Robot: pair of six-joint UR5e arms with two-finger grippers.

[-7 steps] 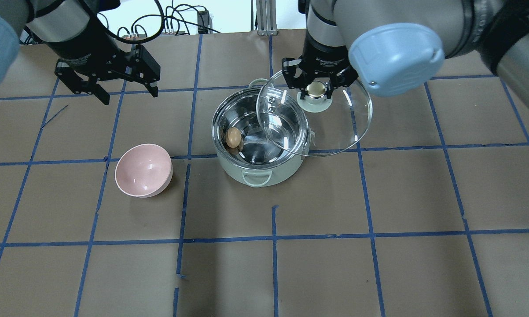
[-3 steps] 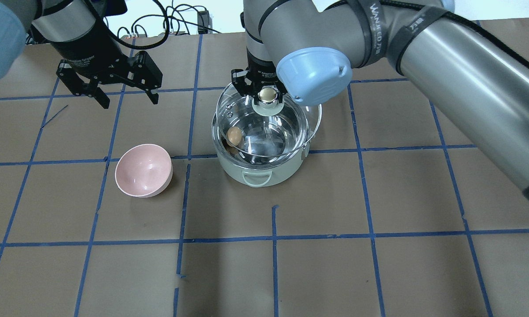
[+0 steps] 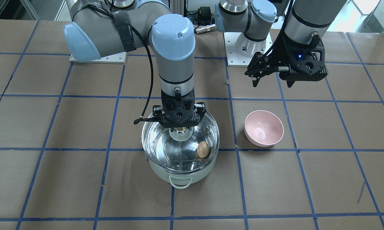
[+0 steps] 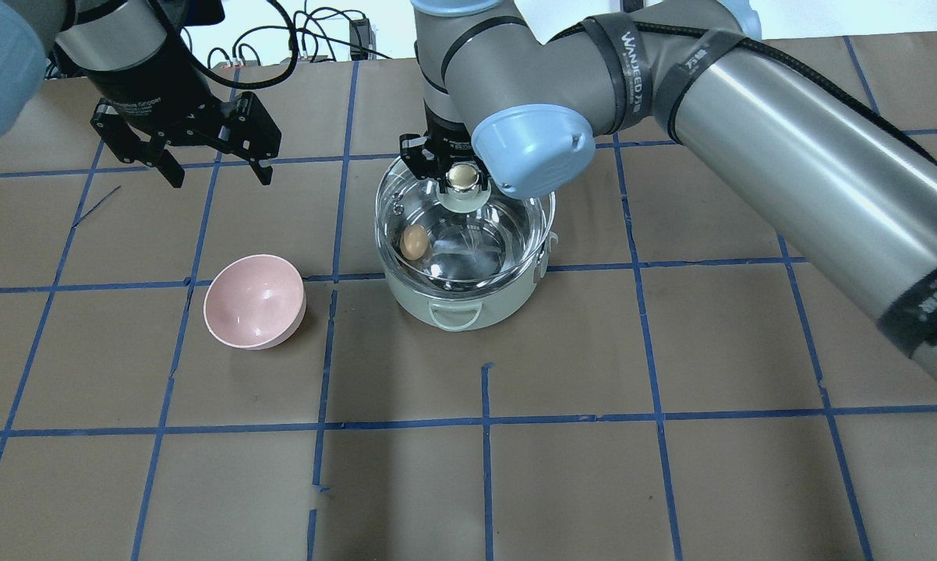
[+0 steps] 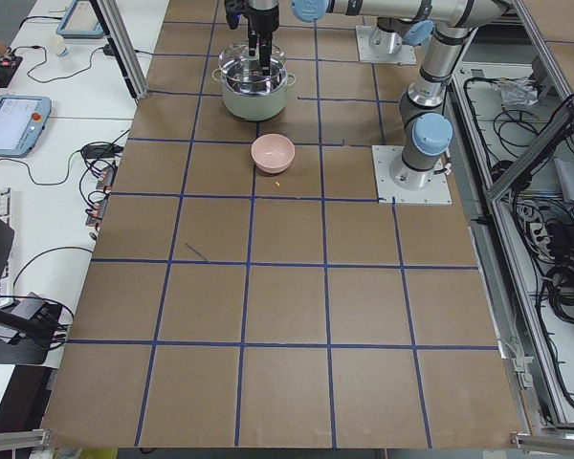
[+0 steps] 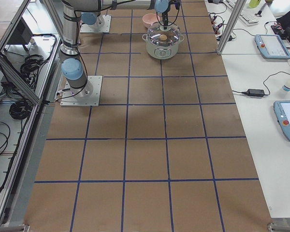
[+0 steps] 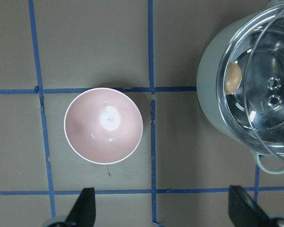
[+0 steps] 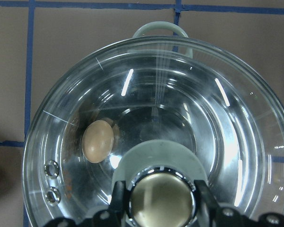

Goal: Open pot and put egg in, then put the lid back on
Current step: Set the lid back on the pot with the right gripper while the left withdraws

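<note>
The mint-white pot (image 4: pixel 461 305) stands mid-table, also in the front view (image 3: pixel 179 175) and the left wrist view (image 7: pixel 207 94). The brown egg (image 4: pixel 414 241) lies inside it on its left side (image 3: pixel 203 149) (image 8: pixel 98 141). My right gripper (image 4: pixel 464 178) is shut on the cream-gold knob (image 8: pixel 161 201) of the glass lid (image 4: pixel 515 234). It holds the lid level over the pot, close above the rim and shifted a little from it (image 7: pixel 279 109). My left gripper (image 4: pixel 220 178) is open and empty, raised above the table to the far left of the pot.
A pink bowl (image 4: pixel 254 300) sits on the table left of the pot, below my left gripper (image 7: pixel 104 125). Brown paper with blue tape lines (image 4: pixel 484 389) covers the table. Cables lie past the far edge.
My right gripper has carried the lid leftward from beside the pot to over it and lowered it toward the rim. The left gripper has barely moved. The egg has stayed in place.
</note>
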